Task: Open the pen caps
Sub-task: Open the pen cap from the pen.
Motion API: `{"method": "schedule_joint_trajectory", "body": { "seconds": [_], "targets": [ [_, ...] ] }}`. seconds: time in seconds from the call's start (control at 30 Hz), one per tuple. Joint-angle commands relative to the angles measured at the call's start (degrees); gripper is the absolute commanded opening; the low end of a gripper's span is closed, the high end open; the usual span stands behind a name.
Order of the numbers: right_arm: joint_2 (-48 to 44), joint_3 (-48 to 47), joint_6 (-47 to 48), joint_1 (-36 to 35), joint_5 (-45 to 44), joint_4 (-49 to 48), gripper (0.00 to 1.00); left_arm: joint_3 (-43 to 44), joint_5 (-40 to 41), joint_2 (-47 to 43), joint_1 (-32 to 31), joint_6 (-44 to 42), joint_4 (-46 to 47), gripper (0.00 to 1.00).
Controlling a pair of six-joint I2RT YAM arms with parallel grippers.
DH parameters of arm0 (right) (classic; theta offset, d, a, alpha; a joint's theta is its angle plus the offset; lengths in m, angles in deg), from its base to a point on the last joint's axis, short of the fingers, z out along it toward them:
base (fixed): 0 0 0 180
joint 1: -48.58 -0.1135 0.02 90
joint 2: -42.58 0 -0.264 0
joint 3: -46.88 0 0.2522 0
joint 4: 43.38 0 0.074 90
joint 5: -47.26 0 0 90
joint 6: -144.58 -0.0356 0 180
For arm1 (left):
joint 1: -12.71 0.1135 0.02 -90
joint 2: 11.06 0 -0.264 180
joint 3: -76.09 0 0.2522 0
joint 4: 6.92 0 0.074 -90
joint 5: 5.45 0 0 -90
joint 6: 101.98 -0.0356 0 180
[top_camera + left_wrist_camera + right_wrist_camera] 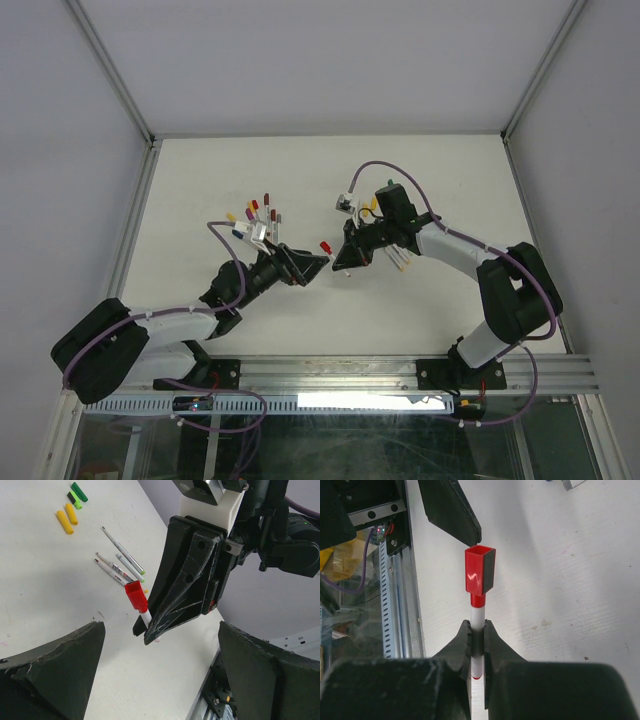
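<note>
My right gripper (477,636) is shut on the white barrel of a pen (478,616) and holds it above the table, its red cap (480,570) pointing at the left arm. In the top view that red cap (326,247) sits just off the right gripper (343,262). My left gripper (162,675) is open. Its fingers (55,665) stand wide apart, a little short of the red cap (136,596), touching nothing. One left finger (451,510) shows just beyond the cap in the right wrist view. Loose yellow caps (65,521) and green caps (78,492) lie on the table.
Several uncapped pens (120,565) lie on the white table behind the held pen. More pens with coloured caps (258,212) lie by the left wrist. A small white camera (346,203) sits on the right arm. The metal rail (400,372) runs along the near edge.
</note>
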Motion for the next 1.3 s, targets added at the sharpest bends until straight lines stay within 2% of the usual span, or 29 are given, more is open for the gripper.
{"method": "schedule_joint_trajectory", "body": {
  "seconds": [0.0, 0.83, 1.0, 1.27],
  "targets": [
    [-0.1, -2.7, 1.0, 0.1, 1.7, -0.6, 0.0, 2.6, -2.6, 1.0, 0.8, 0.9, 4.9, 0.99],
    [0.1, -3.1, 1.3, 0.1, 1.7, 0.1, 0.0, 5.1, -5.4, 9.2, 1.2, 5.2, 11.2, 0.95],
    [0.2, -3.1, 1.3, 0.1, 1.8, 0.1, 0.0, 6.2, -3.7, 11.2, 1.3, 5.8, 10.0, 0.86],
    [0.5, -3.2, 1.3, 0.1, 1.8, 0.1, 0.0, 8.0, 2.4, 15.2, 1.3, 7.7, 9.2, 0.59]
  ]
}}
